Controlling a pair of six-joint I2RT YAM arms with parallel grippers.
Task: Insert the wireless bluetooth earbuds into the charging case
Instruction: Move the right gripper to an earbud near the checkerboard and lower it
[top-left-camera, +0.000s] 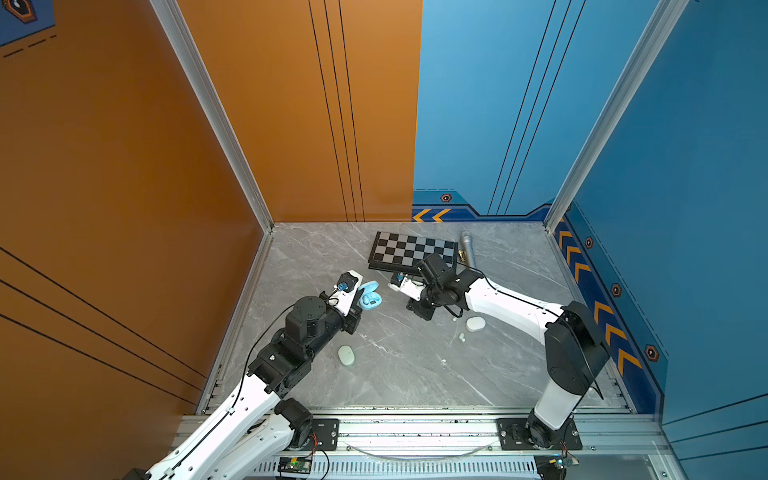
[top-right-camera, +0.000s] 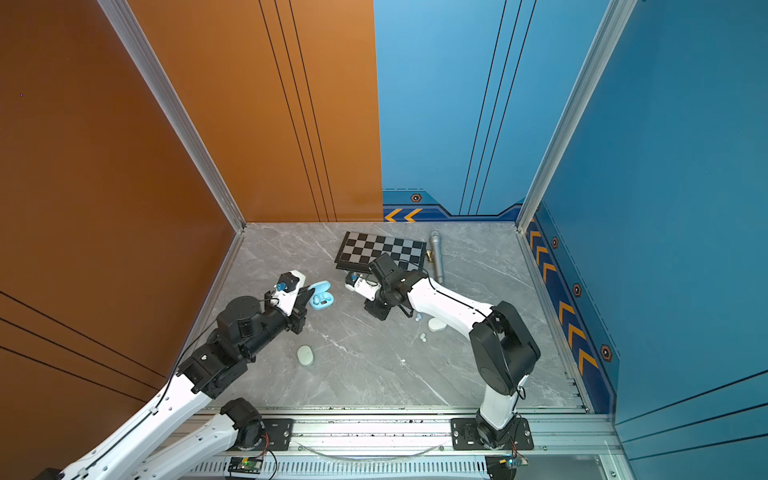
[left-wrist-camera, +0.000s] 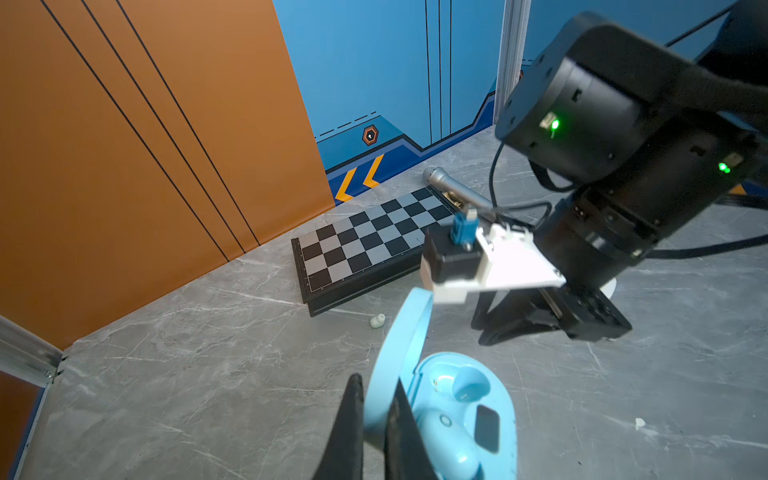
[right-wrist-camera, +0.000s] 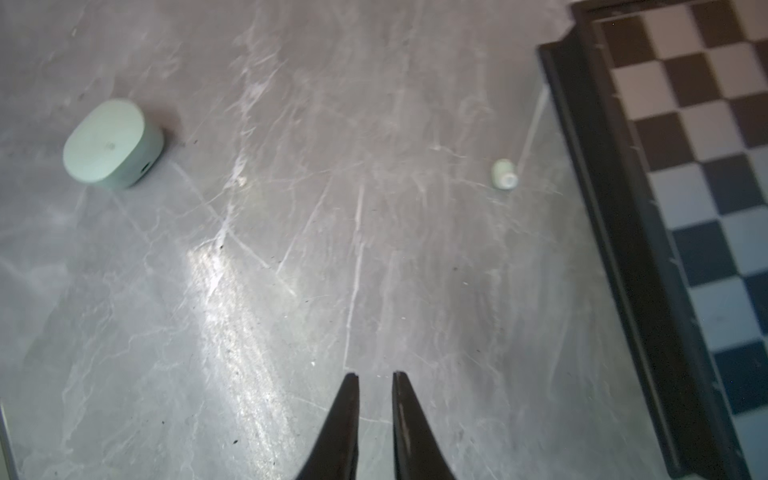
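The light blue charging case (left-wrist-camera: 465, 415) hangs open above the table's left middle, also visible in both top views (top-left-camera: 369, 296) (top-right-camera: 321, 296). My left gripper (left-wrist-camera: 376, 386) is shut on its raised lid (left-wrist-camera: 401, 345). One light blue earbud (left-wrist-camera: 446, 438) sits in the case; the socket (left-wrist-camera: 469, 384) beside it is empty. My right gripper (right-wrist-camera: 375, 376) hangs over bare table, its jaws a narrow gap apart with nothing between them. A mint earbud (right-wrist-camera: 504, 174) (left-wrist-camera: 377, 321) lies near the chessboard. More earbuds (top-left-camera: 461, 336) (top-right-camera: 418, 318) lie by the right arm.
A closed mint case (top-left-camera: 346, 355) (right-wrist-camera: 112, 143) lies in front of the left arm. A closed white case (top-left-camera: 475, 323) lies under the right forearm. A folded chessboard (top-left-camera: 411, 249) and a microphone (top-left-camera: 467, 249) lie at the back. Walls close three sides.
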